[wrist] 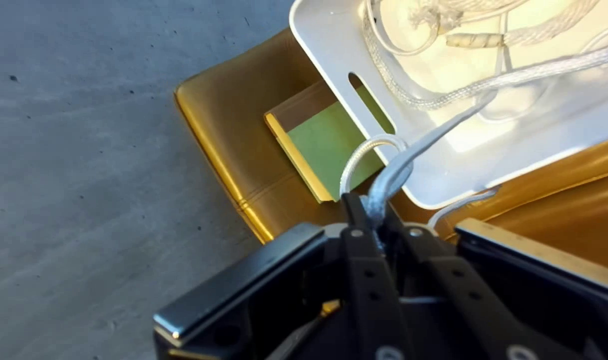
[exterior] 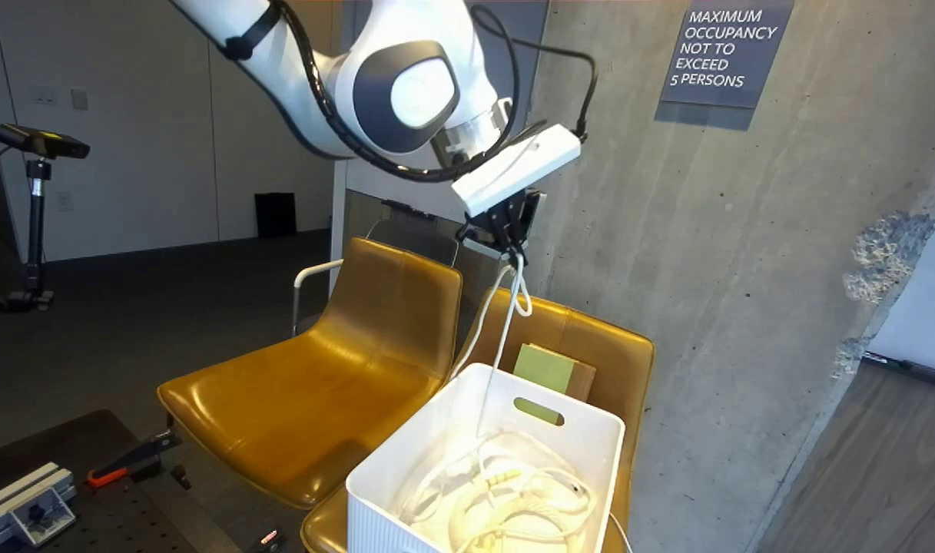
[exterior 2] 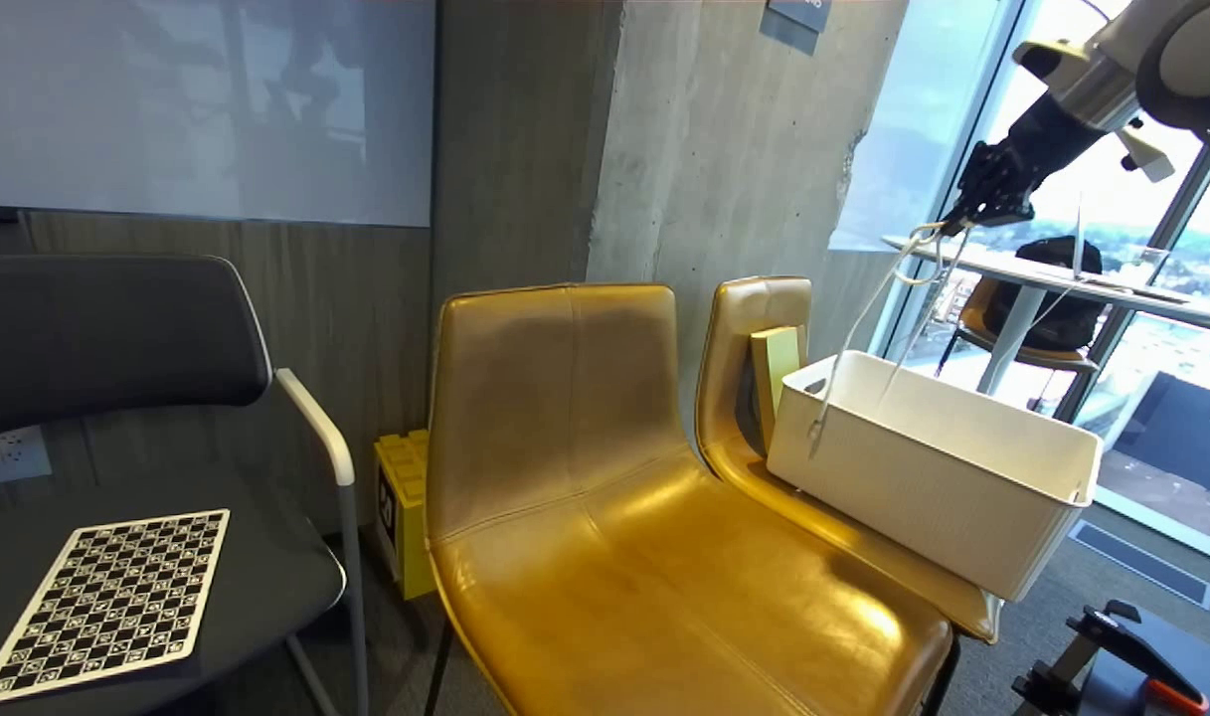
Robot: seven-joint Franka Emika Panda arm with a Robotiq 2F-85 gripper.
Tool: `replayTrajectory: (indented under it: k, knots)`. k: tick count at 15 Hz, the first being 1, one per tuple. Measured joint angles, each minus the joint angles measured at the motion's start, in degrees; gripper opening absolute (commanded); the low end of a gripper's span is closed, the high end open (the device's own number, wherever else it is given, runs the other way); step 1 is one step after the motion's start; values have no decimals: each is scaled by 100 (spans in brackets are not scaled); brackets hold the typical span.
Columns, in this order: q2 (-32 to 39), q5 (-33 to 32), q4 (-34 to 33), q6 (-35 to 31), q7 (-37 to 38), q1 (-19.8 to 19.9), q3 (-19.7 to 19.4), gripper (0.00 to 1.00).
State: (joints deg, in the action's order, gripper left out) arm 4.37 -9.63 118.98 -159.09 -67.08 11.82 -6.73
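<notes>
My gripper [exterior: 518, 258] is shut on a white rope [exterior: 504, 336], high above a white bin [exterior: 382, 516]. In the wrist view the fingertips [wrist: 371, 210] pinch the rope [wrist: 423, 144], and a small loop stands out beside them. One strand runs down into the bin [wrist: 333, 45], where more white rope and cord lies coiled. Another strand hangs outside the bin's wall. In an exterior view the gripper [exterior 2: 952, 227] is above the bin's end with the handle hole, and the bin's inside floor is hidden there.
The bin stands on a tan chair [exterior: 632, 346]. A green and brown book [exterior: 542, 367] leans on its backrest behind the bin. Another tan chair [exterior 2: 565, 398] is beside it. A concrete wall [exterior: 744, 269] is behind. A black table [exterior: 121, 514] with tools is near the front.
</notes>
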Motion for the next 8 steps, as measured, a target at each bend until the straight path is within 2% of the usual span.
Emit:
replayTrajectory:
  k: [5, 8]
  knots:
    - [-270, 1652, -1047, 1053, -1112, 458, -242, 2]
    - [-410, 2152, -1339, 1788, -1680, 519, -554, 2]
